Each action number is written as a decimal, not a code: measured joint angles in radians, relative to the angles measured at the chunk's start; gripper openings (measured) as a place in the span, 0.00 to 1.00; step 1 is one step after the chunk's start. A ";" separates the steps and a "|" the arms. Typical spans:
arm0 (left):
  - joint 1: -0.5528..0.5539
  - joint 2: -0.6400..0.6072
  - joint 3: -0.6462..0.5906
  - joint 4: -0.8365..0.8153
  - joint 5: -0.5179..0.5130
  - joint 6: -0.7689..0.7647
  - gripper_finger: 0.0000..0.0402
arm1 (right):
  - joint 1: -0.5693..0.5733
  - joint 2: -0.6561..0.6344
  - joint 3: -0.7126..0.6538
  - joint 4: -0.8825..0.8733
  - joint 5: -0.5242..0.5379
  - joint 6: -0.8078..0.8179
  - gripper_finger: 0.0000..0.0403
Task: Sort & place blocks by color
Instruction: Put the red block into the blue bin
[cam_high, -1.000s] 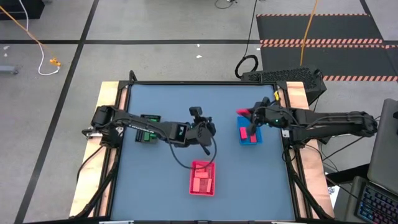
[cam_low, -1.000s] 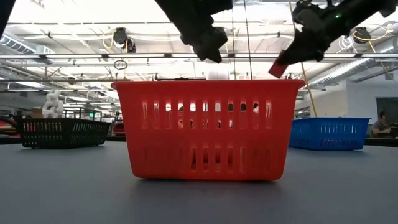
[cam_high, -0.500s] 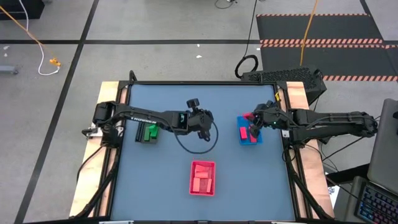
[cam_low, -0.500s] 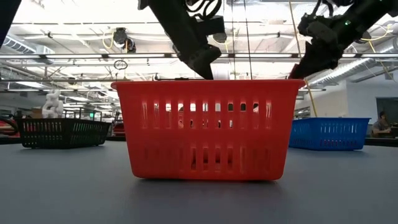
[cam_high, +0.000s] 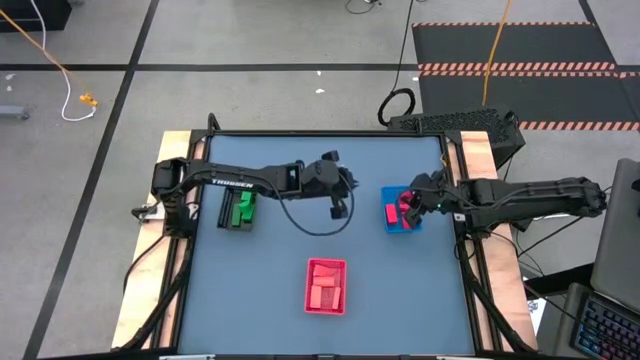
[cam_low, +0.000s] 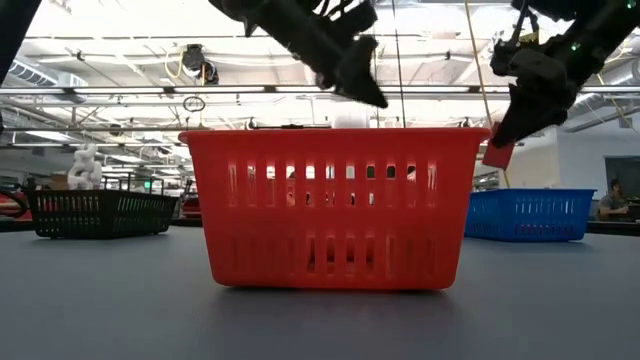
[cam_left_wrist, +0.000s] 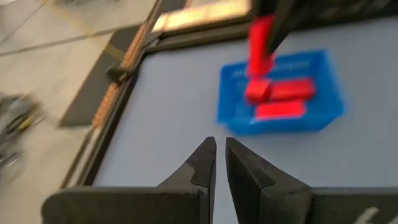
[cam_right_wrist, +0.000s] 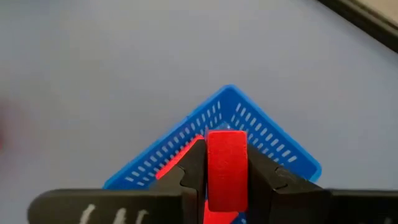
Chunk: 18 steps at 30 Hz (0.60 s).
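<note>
Check the right gripper (cam_right_wrist: 227, 168) first: its fingers are clamped on a magenta-red block (cam_right_wrist: 226, 167), held upright between them. In the high view you find this gripper (cam_high: 408, 203) directly above the blue tray (cam_high: 390, 226) at the right side of the desk (cam_high: 270, 270). In the low view the held block (cam_low: 497, 155) hangs clear above the tray (cam_low: 530, 214), not touching it. The left wrist view shows the same block (cam_left_wrist: 260, 38) above the tray (cam_left_wrist: 230, 112), with three more red blocks (cam_left_wrist: 280, 99) lying inside.

Next, locate the left gripper (cam_left_wrist: 220, 163). Its fingers are together and hold nothing. In the high view this gripper (cam_high: 340, 207) sits over the middle of the desk, left of the blue tray and well apart from it; the arm reaches in from the left edge.

Confirm the remaining blocks:
- Green blocks (cam_high: 241, 208) lie in the black tray (cam_high: 224, 222) at the left side of the desk.
- Salmon-orange blocks (cam_high: 324, 290) lie in the red tray (cam_high: 310, 300) at the near centre. In the low view this red tray (cam_low: 334, 208) fills the foreground, and you cannot see its contents from that angle.
</note>
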 joint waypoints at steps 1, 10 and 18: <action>0.001 0.000 0.000 0.020 0.030 0.000 0.09 | 0.000 0.000 -0.011 0.009 0.000 0.000 0.13; -0.007 0.000 0.000 0.063 0.071 0.001 0.09 | -0.001 0.000 -0.033 0.057 0.005 -0.001 0.14; -0.006 0.000 0.000 0.053 0.071 -0.008 0.09 | -0.002 0.000 -0.033 0.075 0.006 -0.002 0.17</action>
